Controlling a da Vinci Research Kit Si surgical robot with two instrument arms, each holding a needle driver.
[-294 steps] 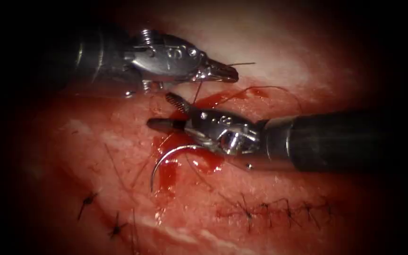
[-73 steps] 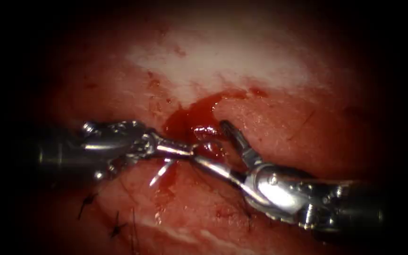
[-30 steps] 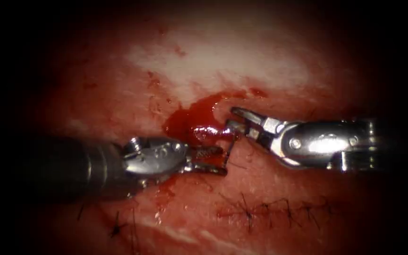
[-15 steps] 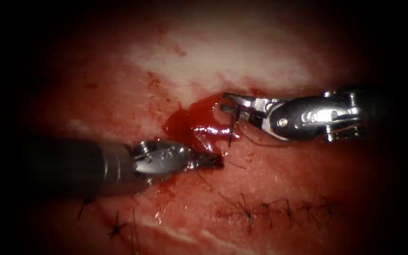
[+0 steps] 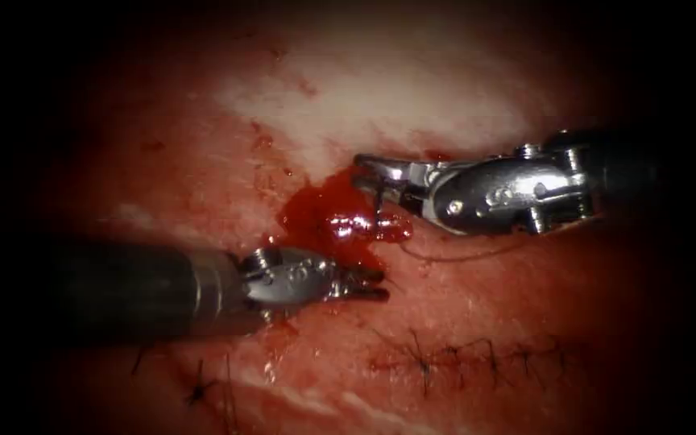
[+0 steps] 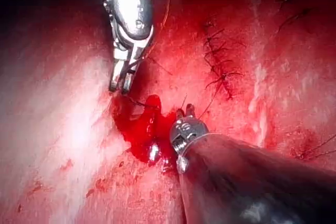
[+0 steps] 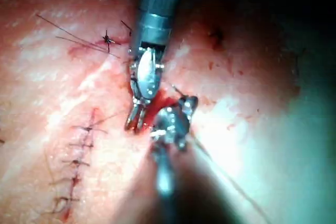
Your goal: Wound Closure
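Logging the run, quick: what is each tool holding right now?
Left tool: jaws slightly open, holding nothing, beside the red fluid.
Right tool: jaws shut on the needle, with thread trailing below it.

tissue [image 5: 477, 322] red, wet, with a pale patch at the far side. red fluid [image 5: 328, 216] pools in the open part of the cut near the middle. a closed run of dark stitches [image 5: 461, 358] lies low and to the right; two separate knots [image 5: 199, 392] sit low left. needle [image 5: 378, 201]: a short dark piece shows, hanging down from the right gripper [image 5: 368, 176], whose jaws are closed on it just above the pool; cannot tell where along the curve, nor whether its tip is in the tissue. thread [image 5: 453, 256] trails thin and curved across the tissue below that gripper. left gripper [image 5: 372, 284] holds nothing, jaws slightly parted, below the pool.
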